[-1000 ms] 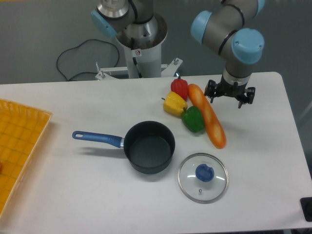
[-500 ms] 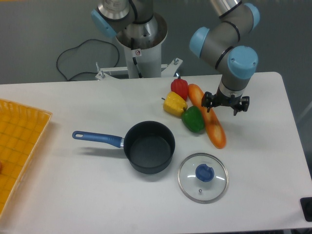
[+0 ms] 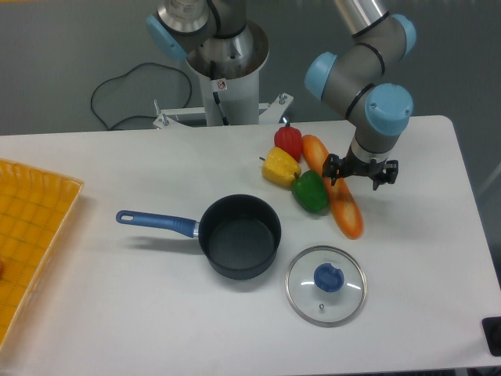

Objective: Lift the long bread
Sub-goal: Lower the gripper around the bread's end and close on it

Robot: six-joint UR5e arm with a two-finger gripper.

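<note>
We see a white surface (image 3: pixel 117 313) carrying an orange mesh tray (image 3: pixel 27 227) at its left edge, a dark saucepan (image 3: pixel 239 235) with a blue handle near the middle, and a glass lid (image 3: pixel 326 285) with a blue knob just right of the pan. The long bread (image 3: pixel 344 207) lies diagonally right of centre, touching the green pepper (image 3: pixel 311 192), with the yellow pepper (image 3: pixel 280 166) and red pepper (image 3: pixel 288 141) beside it. Our gripper (image 3: pixel 358 168) hangs over the loaf's middle, fingers spread apart, holding nothing.
</note>
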